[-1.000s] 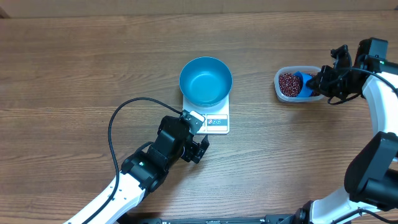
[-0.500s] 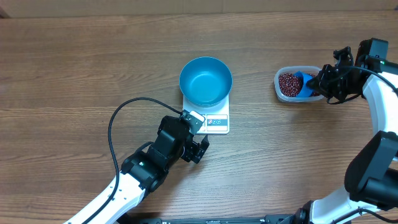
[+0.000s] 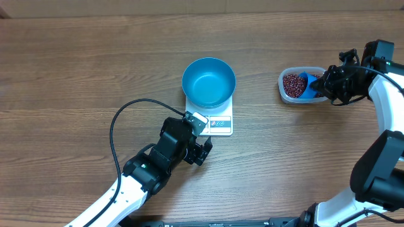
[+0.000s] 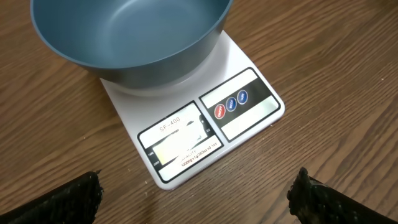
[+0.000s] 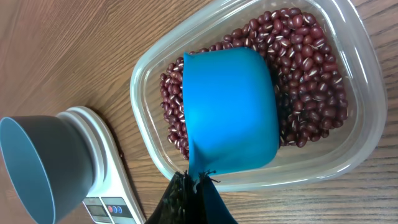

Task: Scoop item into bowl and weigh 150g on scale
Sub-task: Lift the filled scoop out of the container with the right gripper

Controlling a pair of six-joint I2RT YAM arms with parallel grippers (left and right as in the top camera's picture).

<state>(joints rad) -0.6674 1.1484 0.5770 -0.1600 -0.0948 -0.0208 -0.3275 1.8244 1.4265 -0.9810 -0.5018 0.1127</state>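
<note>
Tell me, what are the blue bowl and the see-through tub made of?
The blue bowl looks like smooth, matte plastic: one even colour with a soft sheen. The tub is probably thin clear plastic: the beans show through its glossy walls.

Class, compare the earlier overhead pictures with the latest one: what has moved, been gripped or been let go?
Nothing visibly changed. The right gripper stays shut on the small blue plastic scoop in the clear tub of red-brown beans; the open left gripper still waits by the white scale bearing the round blue bowl.
</note>
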